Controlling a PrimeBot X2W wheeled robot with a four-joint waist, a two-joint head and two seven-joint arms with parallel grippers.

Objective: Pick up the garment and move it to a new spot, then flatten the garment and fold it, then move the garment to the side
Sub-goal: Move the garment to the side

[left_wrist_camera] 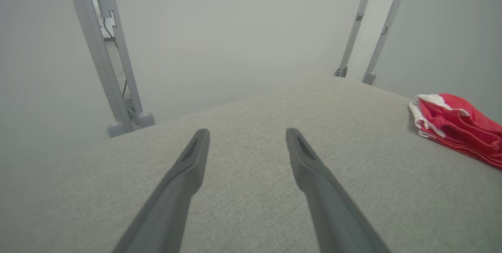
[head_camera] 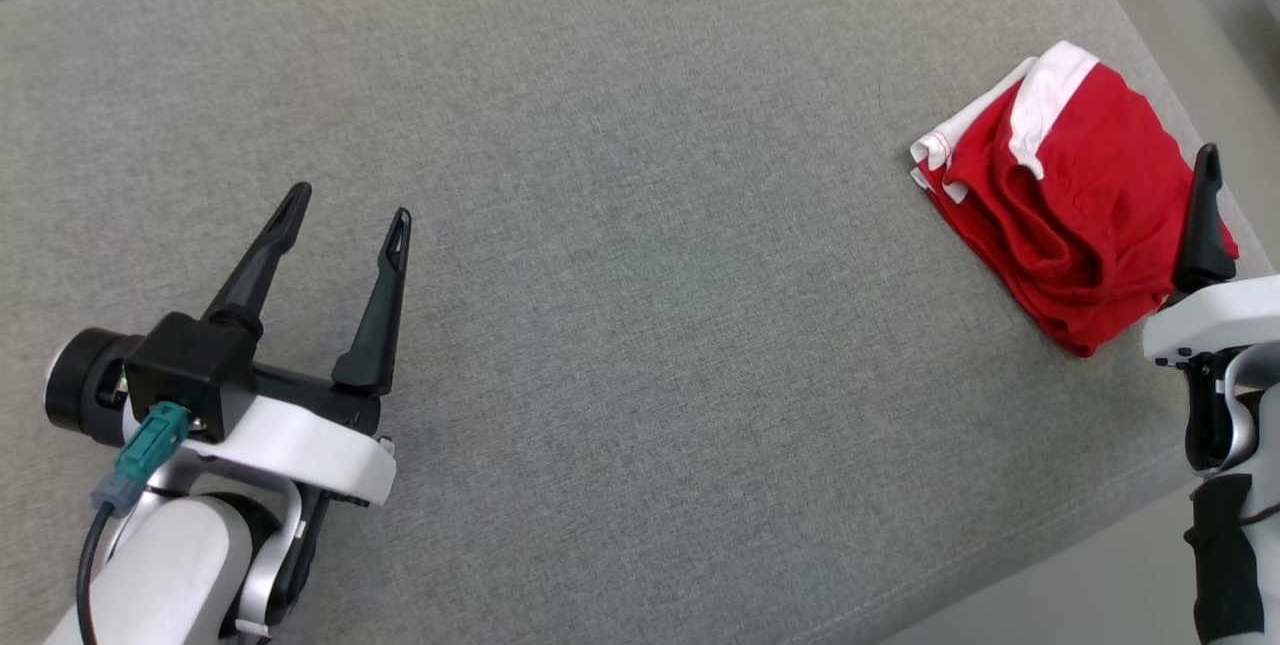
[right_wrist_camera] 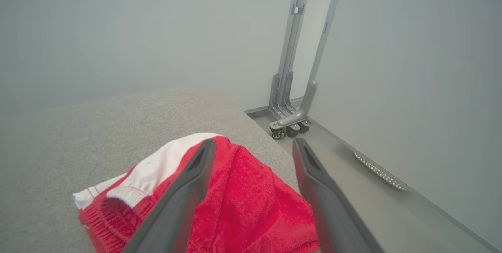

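Observation:
The garment [head_camera: 1070, 215] is a red piece with white trim, folded into a bundle near the right edge of the grey fabric table [head_camera: 640, 275]. It also shows at the right in the left wrist view [left_wrist_camera: 459, 127]. My right gripper [right_wrist_camera: 253, 145] hangs open just above the garment [right_wrist_camera: 251, 206], one finger over the red cloth and the other past the table's edge. One of its fingers [head_camera: 1203, 225] rises at the garment's right side in the head view. My left gripper [head_camera: 349, 205] stands open over bare table at the lower left, far from the garment, with nothing between its fingers [left_wrist_camera: 188, 174].
The table's right edge runs close beside the garment, with grey floor [right_wrist_camera: 353, 190] below it. A metal frame on casters [right_wrist_camera: 290, 121] stands past the far corner. More grey posts [left_wrist_camera: 117, 88] stand beyond the table's far side.

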